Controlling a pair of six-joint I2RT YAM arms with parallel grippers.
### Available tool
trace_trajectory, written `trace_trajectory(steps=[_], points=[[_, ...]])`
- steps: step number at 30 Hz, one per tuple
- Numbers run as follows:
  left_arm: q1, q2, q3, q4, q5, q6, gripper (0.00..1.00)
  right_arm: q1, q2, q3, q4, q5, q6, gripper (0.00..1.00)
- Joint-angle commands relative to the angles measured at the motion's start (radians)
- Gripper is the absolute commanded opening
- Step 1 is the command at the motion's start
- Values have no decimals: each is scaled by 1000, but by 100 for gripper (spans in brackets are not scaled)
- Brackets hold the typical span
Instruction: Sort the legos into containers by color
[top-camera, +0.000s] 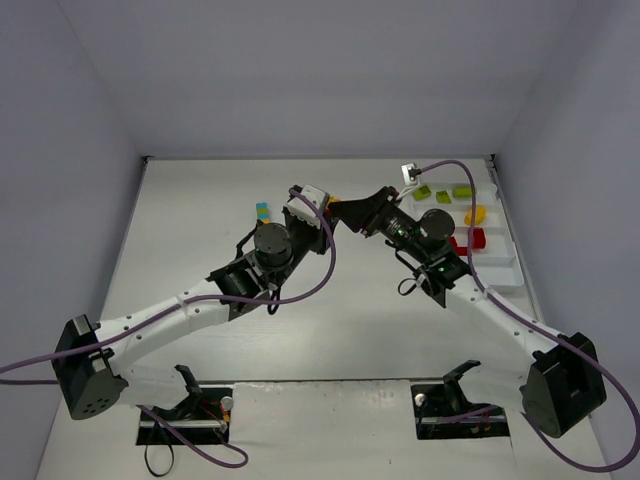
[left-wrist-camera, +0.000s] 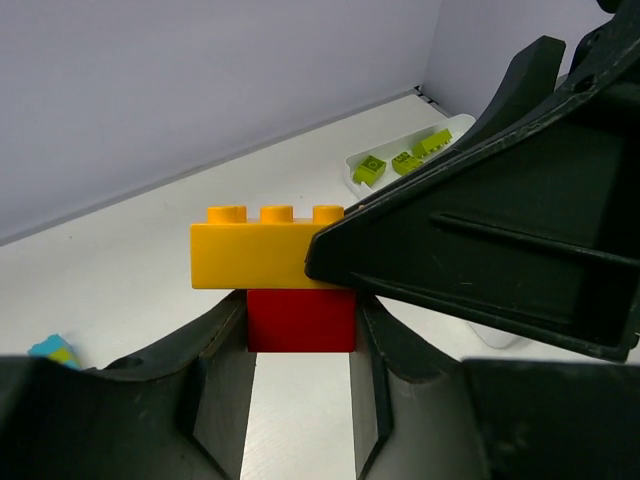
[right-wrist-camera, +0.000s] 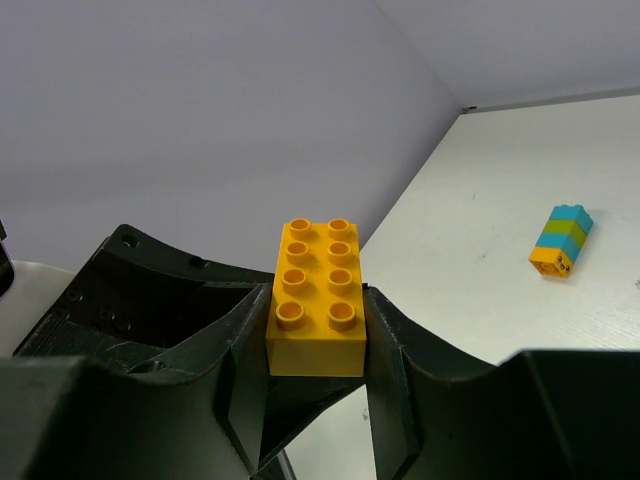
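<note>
One small stack (top-camera: 262, 212) of cyan, green and yellow-orange legos is lying on its side on the worktop (top-camera: 200, 220), left of centre and well apart from both of your arms. Moving right, your left pincer (left-wrist-camera: 300, 345) is closing firmly on a red brick (left-wrist-camera: 300, 315), one finger pressing each side of it. A yellow-orange brick (left-wrist-camera: 255, 255) is sitting directly on that red one, touching it, and your right pincer (right-wrist-camera: 318, 330) is gripping this upper brick between its two fingers, studs facing that wrist camera. Both pincers are meeting tip to tip over the middle of the worktop. Further right, the white tray (top-camera: 505, 265) is resting along the worktop's right edge. Lime green bricks (top-camera: 420, 192) are lying in its farthest compartment, a yellow piece (top-camera: 475, 214) in the next one, and a red piece (top-camera: 470, 238) in the compartment nearer to you.
</note>
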Motion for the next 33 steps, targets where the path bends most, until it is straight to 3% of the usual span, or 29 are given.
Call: trace_trajectory(steps=[1,17,21,26,29,33], points=[[-4,-33,32,96,14,27,12,8,-46,8,48,-3,-42,0],[-2,-148,-145,6,70,-41,6,-89,-31,6,-59,92,-193,0],[5,-165,-133,-58,40,-65,6,-153,-37,11,-162,206,-303,0],[108,-141,-35,-271,64,-182,6,-264,-34,12,-302,425,-449,0],[224,-112,28,-422,173,-280,6,-316,3,43,-375,563,-538,0],[294,-47,182,-610,222,-276,6,-373,107,89,-418,606,-607,0]])
